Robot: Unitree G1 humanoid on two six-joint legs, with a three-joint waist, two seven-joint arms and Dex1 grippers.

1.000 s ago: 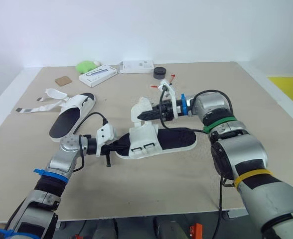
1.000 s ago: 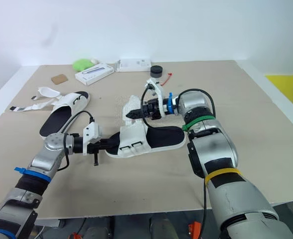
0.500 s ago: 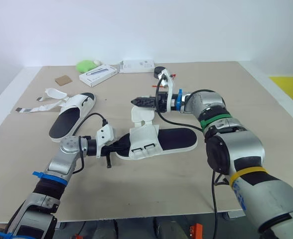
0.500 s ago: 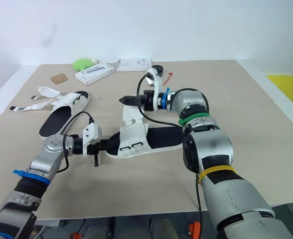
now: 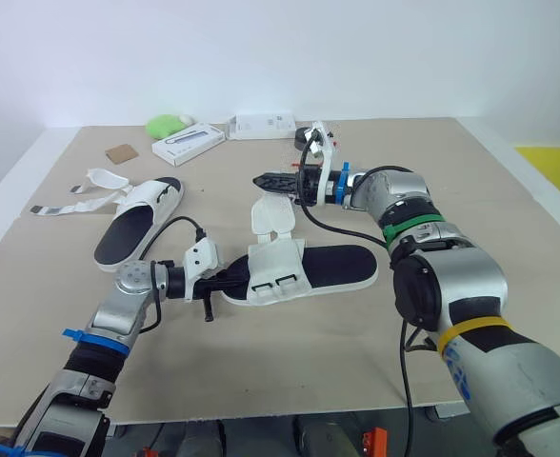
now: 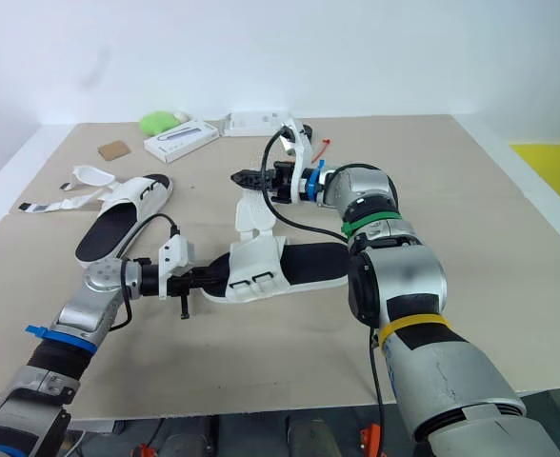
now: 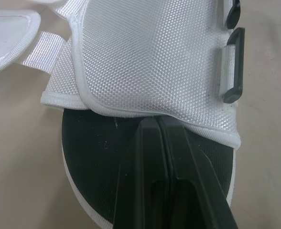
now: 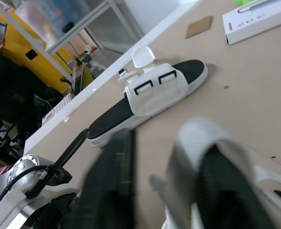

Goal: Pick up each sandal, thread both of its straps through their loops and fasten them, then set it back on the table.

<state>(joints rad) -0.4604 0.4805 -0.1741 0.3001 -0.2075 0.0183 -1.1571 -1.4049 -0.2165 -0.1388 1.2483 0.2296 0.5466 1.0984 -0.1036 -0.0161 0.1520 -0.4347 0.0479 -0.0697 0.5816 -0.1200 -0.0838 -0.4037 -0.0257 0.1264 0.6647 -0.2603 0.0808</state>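
A white sandal with a black footbed point(image 5: 335, 263) lies mid-table, one strap flap point(image 5: 272, 217) standing upright. My left gripper point(image 5: 225, 283) is shut, its tips pressed onto the footbed at the edge of the white upper point(image 7: 145, 62). My right gripper point(image 5: 259, 179) is at the top end of the upright flap, with the strap between its closing fingers; its fingers point(image 8: 113, 181) look spread and blurred in the right wrist view. A second sandal point(image 5: 142, 224) lies at the left with a loose strap point(image 5: 70, 202) trailing beside it.
Along the far edge sit a green object point(image 5: 166, 125), a white box point(image 5: 187, 143), a flat white box point(image 5: 263, 124), a black round lid point(image 5: 305, 138) and a cardboard square point(image 5: 122, 153). A yellow object point(image 5: 547, 157) lies beyond the table's right edge.
My right gripper has risen and moved toward the back but is still at the strap flap; it is now closing on it. The left gripper and the sandal have stayed put.
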